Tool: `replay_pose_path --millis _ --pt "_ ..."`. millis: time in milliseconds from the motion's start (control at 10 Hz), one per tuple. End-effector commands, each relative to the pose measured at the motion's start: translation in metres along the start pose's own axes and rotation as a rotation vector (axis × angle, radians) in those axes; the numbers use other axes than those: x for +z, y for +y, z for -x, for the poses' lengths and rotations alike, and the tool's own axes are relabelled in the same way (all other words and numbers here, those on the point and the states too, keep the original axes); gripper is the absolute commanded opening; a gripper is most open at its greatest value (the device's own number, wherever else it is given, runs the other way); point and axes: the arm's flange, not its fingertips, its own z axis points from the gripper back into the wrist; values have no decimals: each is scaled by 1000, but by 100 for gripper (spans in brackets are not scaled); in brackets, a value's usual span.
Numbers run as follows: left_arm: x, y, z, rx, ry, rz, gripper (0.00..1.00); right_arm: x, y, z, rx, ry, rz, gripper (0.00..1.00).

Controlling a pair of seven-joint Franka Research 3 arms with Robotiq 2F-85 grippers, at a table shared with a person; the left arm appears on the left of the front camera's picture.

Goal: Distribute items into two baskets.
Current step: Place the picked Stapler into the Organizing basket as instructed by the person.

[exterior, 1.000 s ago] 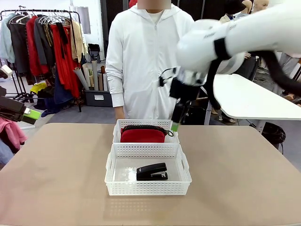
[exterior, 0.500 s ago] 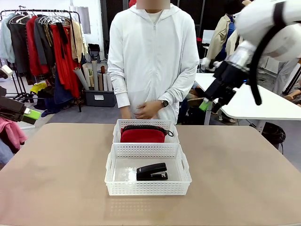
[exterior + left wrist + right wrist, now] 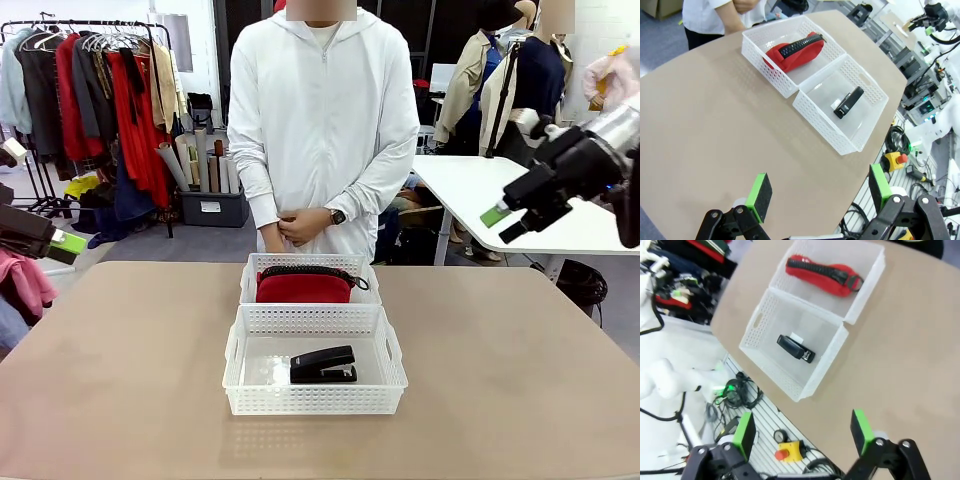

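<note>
While the person [image 3: 323, 130] stands at twelve o'clock with hands together, the red pouch [image 3: 304, 285] lies in the far basket [image 3: 262, 265] and the stapler [image 3: 323, 365] in the near basket [image 3: 310, 400]. At three o'clock the right gripper [image 3: 508, 224] hangs high, fingers apart.

From the left wrist, the left gripper [image 3: 820, 192] is wide apart over the table [image 3: 710, 130].

From the right wrist, green pads [image 3: 744, 432] are wide apart, holding nothing.

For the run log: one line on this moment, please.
pouch: far basket | stapler: near basket | left gripper: open, empty | right gripper: open, empty
</note>
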Motion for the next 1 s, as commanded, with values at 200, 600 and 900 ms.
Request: replay_pose_path --millis 200,600,900 --pt "0 -1 0 1 -11 12 100 18 -34 40 20 -129 -106 100" --pt "0 -1 0 1 -11 12 100 23 -44 71 129 -201 -95 100" --pt "0 -1 0 1 -11 12 100 28 -45 79 178 -217 -98 100"
